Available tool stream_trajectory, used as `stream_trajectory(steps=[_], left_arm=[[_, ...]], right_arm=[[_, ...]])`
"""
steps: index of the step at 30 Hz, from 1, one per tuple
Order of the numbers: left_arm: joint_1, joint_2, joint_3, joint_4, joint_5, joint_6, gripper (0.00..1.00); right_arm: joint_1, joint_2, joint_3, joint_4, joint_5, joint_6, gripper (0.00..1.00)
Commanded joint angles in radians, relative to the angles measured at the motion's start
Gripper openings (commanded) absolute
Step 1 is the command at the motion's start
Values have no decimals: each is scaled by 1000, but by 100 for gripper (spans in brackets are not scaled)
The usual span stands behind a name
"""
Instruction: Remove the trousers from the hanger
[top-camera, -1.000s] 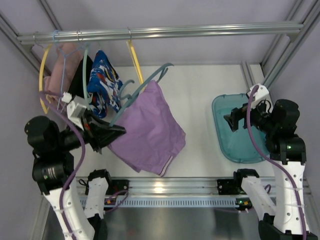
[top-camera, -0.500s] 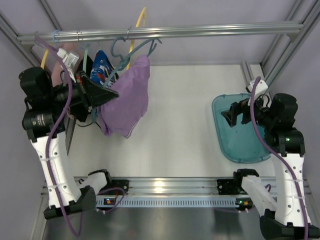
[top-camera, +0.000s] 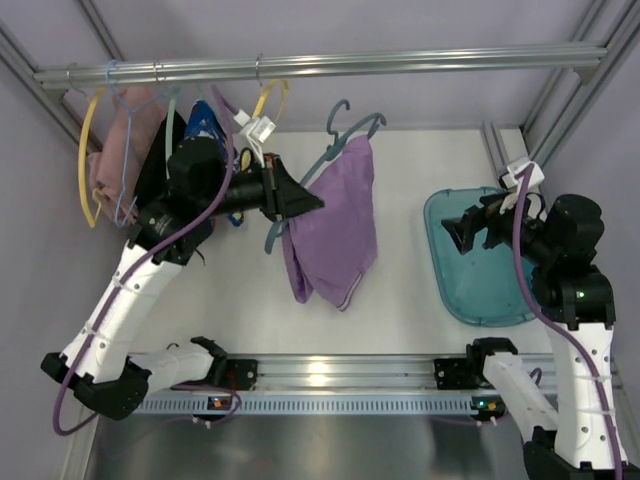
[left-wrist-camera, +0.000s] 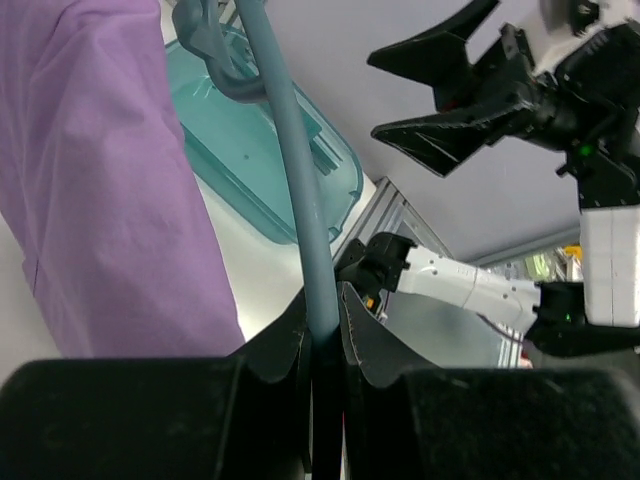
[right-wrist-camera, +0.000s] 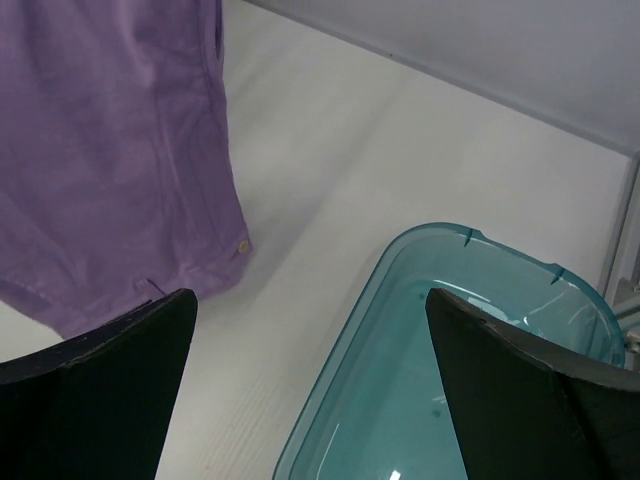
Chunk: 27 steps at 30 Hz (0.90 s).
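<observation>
The lilac trousers (top-camera: 332, 228) hang from the teal-blue hanger (top-camera: 345, 133), which is held up in the air below the rail, clear of it. My left gripper (top-camera: 308, 203) is shut on the hanger's lower bar (left-wrist-camera: 300, 200), with the trousers (left-wrist-camera: 100, 180) hanging just left of its jaws in the left wrist view. My right gripper (top-camera: 458, 232) is open and empty above the teal bin (top-camera: 478, 290), well right of the trousers. The right wrist view shows the trousers' hem (right-wrist-camera: 120, 170) at its upper left and the bin (right-wrist-camera: 470, 380) below.
The metal rail (top-camera: 320, 65) crosses the top. At its left hang yellow hangers (top-camera: 88, 160), a pale-blue wire hanger (top-camera: 128, 150), a pink garment (top-camera: 112, 140) and a blue-red-white patterned garment (top-camera: 205, 125). Frame posts stand at both sides.
My left arm has swung the hanger and trousers up from the left side to the right, to the middle of the workspace. The right gripper has stayed over the bin.
</observation>
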Motion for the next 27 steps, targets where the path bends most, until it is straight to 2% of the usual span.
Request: stream_trajectory(steps=[1, 3, 6, 11, 12, 14, 17, 18, 20, 21, 27], left_arm=[[-138, -27, -1, 287, -332, -107, 0], [-160, -5, -4, 284, -383, -181, 0], [-201, 50, 13, 287, -455, -203, 0], [-367, 152, 106, 286, -642, -106, 0], [-385, 163, 120, 286, -759, -94, 0], [-441, 200, 154, 284, -827, -68, 0], [-490, 245, 200, 287, -924, -69, 0], [-496, 255, 211, 286, -955, -74, 0], [-511, 274, 241, 286, -964, -98, 0], [-511, 292, 253, 284, -964, -104, 0], [-511, 334, 298, 279, -990, -166, 0]], right_arm=[[16, -42, 24, 56, 15, 19, 99], [16, -54, 19, 46, 15, 19, 99], [18, -68, 13, 54, 11, 54, 99], [27, -68, -5, 106, -32, 139, 99], [36, -68, -22, 127, -29, 139, 99], [53, -66, -38, 143, -17, 167, 99], [127, -54, -80, 190, 78, 155, 99], [200, -27, -99, 197, 203, 121, 99], [297, 9, -107, 197, 289, 64, 99], [369, 14, -116, 219, 306, 60, 99], [452, -114, -313, 485, 234, 85, 99]])
